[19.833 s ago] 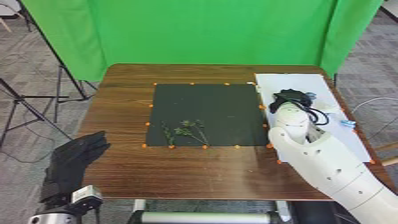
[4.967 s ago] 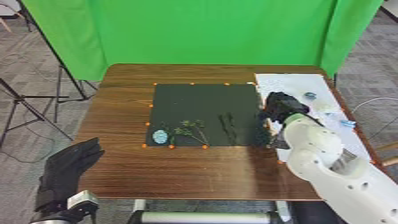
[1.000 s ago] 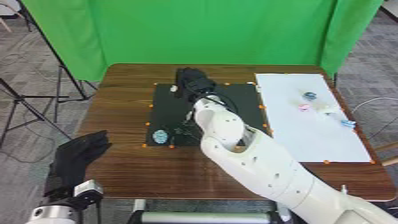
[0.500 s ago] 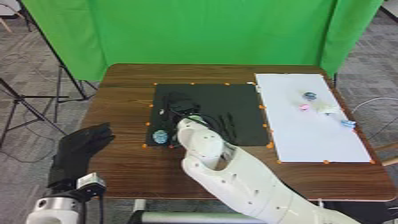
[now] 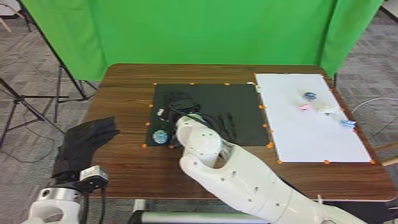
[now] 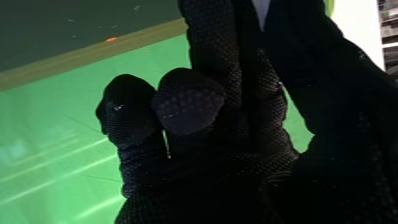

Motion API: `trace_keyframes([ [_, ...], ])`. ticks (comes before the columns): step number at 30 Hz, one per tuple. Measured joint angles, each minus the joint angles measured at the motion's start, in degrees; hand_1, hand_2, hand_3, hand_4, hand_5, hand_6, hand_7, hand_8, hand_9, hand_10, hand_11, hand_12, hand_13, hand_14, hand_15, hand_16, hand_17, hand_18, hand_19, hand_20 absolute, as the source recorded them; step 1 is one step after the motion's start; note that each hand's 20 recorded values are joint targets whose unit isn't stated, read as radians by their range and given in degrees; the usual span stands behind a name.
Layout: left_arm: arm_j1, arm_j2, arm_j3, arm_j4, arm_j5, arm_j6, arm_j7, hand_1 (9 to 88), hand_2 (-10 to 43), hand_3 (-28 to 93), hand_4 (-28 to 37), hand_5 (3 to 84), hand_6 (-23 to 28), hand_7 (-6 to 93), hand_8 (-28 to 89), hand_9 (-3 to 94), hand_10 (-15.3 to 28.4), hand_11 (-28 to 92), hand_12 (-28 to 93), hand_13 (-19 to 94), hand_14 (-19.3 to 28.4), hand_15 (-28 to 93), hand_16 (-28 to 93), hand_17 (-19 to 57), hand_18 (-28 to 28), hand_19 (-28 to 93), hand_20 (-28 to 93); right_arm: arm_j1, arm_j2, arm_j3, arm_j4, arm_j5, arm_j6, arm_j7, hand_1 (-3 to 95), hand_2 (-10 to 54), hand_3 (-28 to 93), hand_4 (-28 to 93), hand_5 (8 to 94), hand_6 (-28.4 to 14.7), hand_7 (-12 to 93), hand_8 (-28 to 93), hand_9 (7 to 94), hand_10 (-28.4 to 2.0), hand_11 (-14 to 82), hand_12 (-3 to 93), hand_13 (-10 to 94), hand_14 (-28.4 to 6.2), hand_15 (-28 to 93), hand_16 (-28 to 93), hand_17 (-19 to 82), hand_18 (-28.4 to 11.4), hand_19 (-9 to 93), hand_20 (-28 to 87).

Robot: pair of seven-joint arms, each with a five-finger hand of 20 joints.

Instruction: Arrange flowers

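Observation:
In the head view my right hand (image 5: 181,102) is over the left half of the black mat (image 5: 242,95). A small white piece (image 5: 161,112) is at its left side, seemingly pinched by it. A pale blue flower (image 5: 160,136) lies near the mat's lower left corner, and dark stems (image 5: 230,125) lie right of my forearm. The arm hides most of the green sprigs. The right wrist view shows my right hand (image 6: 209,155) with some fingers curled, others stretched beside the thumb; their tips are cut off. My left hand (image 5: 82,144) is open at the table's left edge.
On the right, a white sheet (image 5: 306,140) carries a blue-grey flower (image 5: 309,95), a pink one (image 5: 305,107), a white one (image 5: 328,109) and a light blue one (image 5: 348,123). Orange markers line the mat and sheet. A green backdrop (image 5: 213,30) stands behind the table.
My right hand has come from the white sheet to the mat's far left, then nearer over the mat, the white piece moving with it. The blue flower stayed put. My left hand has shifted slightly forward.

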Motion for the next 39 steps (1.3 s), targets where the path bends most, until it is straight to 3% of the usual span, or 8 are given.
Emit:
trace_keyframes([
  [17,-0.7,0.40,1.01,0.26,-0.11,-0.03,0.33,28.2,6.0,82,-17.0,53.0,15.3,20.9,-11,43.1,22.5,38,10,29,28.1,66,-14,-8.1,23.4,60,14,-0.9,-0.4,0.9,-0.2,0.9,-1.8,0.3,42.0,-7.4,72,-28,68.9,-3.4,32,4,76.4,-13.4,33.2,19.8,75,-7.5,77,26,54,-16.0,93,40],
  [22,-1.5,0.41,1.05,0.42,0.44,-0.60,-1.35,28.2,5.9,82,-17.1,53.0,15.2,21.0,-10,43.2,22.5,38,10,29,28.0,66,-14,-8.1,23.4,60,14,-0.2,-0.1,-0.6,-0.1,1.8,2.1,0.9,41.4,-6.1,73,-28,68.4,-3.7,31,3,75.7,-13.5,32.6,19.4,75,-7.3,77,26,55,-15.8,93,40],
  [26,-1.9,0.35,1.05,0.56,0.79,-1.02,-1.90,28.2,5.9,82,-17.2,53.0,15.3,21.0,-11,43.2,22.5,38,10,29,28.1,66,-14,-8.1,23.4,60,14,0.8,0.3,-2.2,-0.1,2.1,5.9,1.4,40.6,-5.8,74,-28,67.4,-4.0,30,1,74.4,-14.0,30.9,18.7,75,-7.4,77,26,55,-15.5,93,41],
  [31,-1.9,-0.39,0.71,0.64,1.53,-1.80,-2.88,28.2,5.9,82,-17.2,53.1,15.3,21.0,-11,43.2,22.6,38,10,29,28.1,66,-14,-8.1,23.4,60,14,2.3,0.6,-2.9,-0.2,2.8,6.5,1.7,39.3,-5.4,75,-28,66.9,-4.2,28,-4,73.6,-14.3,29.0,18.0,74,-7.5,77,26,54,-15.5,93,41],
  [36,-1.9,-0.47,0.89,0.69,1.40,-1.74,-2.59,28.3,5.9,82,-17.2,53.0,15.3,21.0,-10,43.1,22.6,38,10,29,28.2,66,-14,-8.1,23.4,60,14,3.0,0.7,-2.7,-0.5,3.3,6.5,1.5,37.2,-4.0,77,-28,67.1,-3.9,28,-11,73.3,-14.4,28.1,17.8,74,-7.6,78,25,54,-15.5,93,41],
  [39,-1.7,0.38,1.66,0.66,0.25,-0.99,-0.57,28.3,6.0,82,-17.2,53.1,15.3,21.0,-11,43.2,22.6,38,10,29,28.3,66,-14,-8.1,23.4,60,14,3.0,0.6,-2.4,-0.5,3.1,6.2,0.8,30.8,1.1,77,-28,67.4,-5.3,26,-13,72.4,-15.4,26.4,17.4,73,-8.9,77,25,54,-16.3,93,41],
])
